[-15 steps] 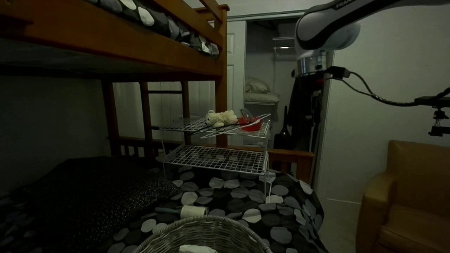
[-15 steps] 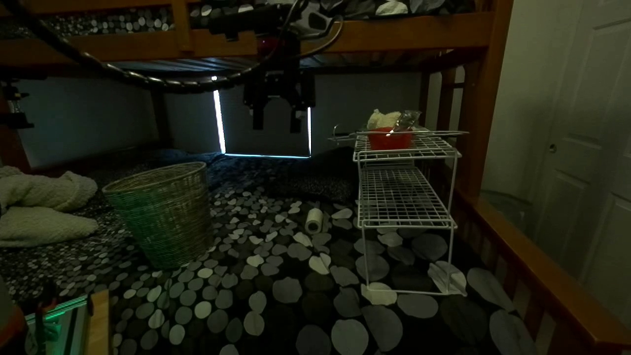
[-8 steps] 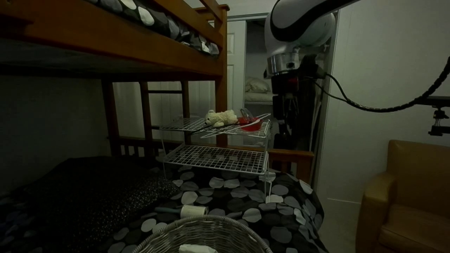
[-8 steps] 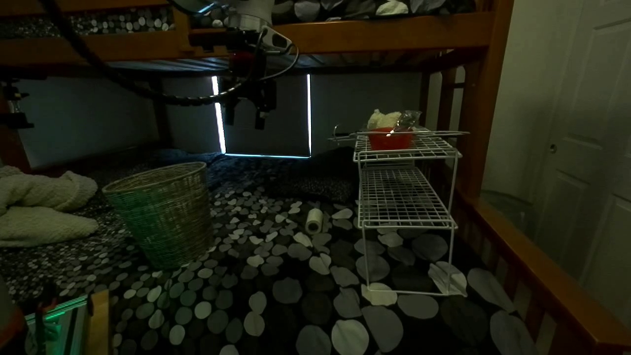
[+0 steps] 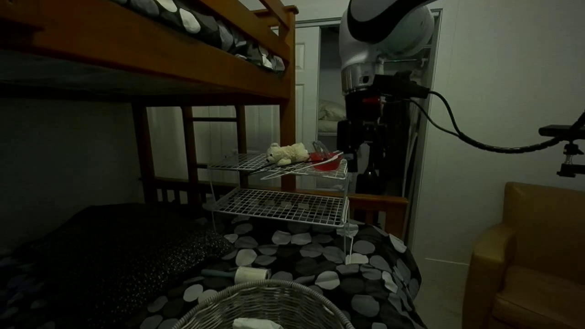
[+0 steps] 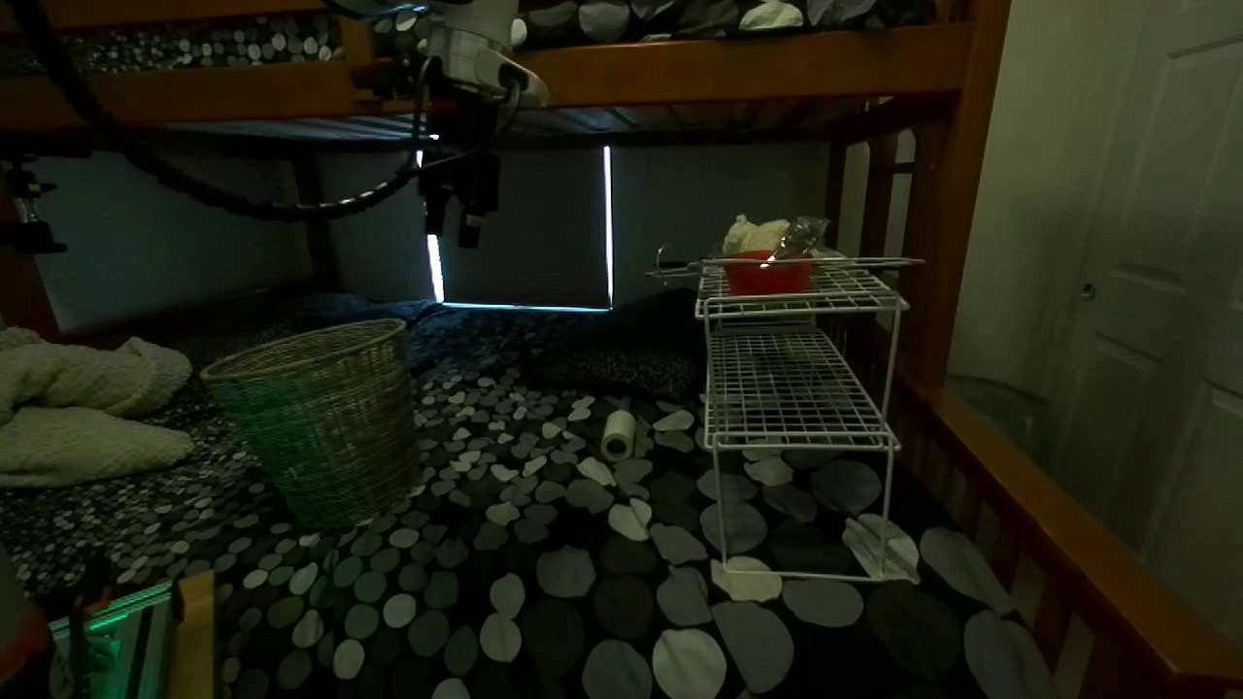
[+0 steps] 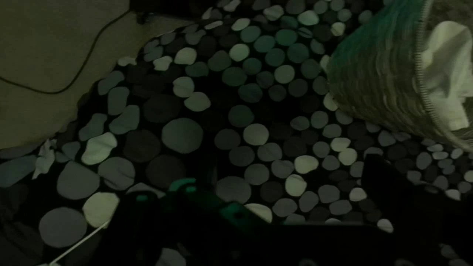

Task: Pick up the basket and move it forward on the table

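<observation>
The basket, woven and pale grey-beige with a braided rim, stands on the dotted black cloth of the table (image 6: 544,621). It shows whole in an exterior view (image 6: 330,427), only its upper part at the bottom edge in an exterior view (image 5: 274,304), and at the upper right in the wrist view (image 7: 377,74). Something white lies inside it. My gripper hangs in the air well above the cloth, apart from the basket, in both exterior views (image 5: 361,160) (image 6: 453,231). In the wrist view the gripper (image 7: 290,162) is open and empty, fingers wide apart and very dark.
A white wire rack (image 6: 801,388) holds a red bowl (image 6: 767,274) and a plush toy (image 5: 288,154). A white roll (image 6: 619,435) lies on the cloth. A pale blanket (image 6: 92,408) is beside the basket. The upper bunk's wooden rail (image 6: 757,73) is close to the arm.
My arm and gripper have moved left in both exterior views, and the gripper has turned about its vertical axis. The basket and the other objects have not moved.
</observation>
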Controlling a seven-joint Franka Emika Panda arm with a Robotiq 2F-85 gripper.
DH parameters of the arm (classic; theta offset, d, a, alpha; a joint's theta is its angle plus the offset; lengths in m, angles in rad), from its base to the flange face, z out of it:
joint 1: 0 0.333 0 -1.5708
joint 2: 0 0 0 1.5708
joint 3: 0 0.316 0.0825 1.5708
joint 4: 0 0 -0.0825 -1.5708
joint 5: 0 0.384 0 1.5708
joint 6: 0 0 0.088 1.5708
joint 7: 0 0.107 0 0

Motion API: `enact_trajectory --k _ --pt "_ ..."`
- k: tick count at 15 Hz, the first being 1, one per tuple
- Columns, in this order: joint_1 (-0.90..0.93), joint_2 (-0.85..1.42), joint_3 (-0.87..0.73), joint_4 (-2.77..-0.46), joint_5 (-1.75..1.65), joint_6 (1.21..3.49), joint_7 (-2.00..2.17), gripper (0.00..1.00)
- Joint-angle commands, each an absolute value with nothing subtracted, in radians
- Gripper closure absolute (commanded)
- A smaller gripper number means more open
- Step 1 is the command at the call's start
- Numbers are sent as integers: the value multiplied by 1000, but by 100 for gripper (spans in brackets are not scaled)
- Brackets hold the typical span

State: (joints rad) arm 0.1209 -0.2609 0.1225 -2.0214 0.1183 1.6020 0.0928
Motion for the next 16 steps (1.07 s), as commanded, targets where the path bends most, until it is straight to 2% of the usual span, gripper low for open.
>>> enact_trajectory --k 1,6,12,16 --pt "168 -294 194 -2050 202 1550 212 0" --pt "239 -299 292 -2058 113 1493 143 0" --pt "261 -268 313 -2035 147 1501 170 0" --pt "287 -319 349 -2124 84 1755 140 0"
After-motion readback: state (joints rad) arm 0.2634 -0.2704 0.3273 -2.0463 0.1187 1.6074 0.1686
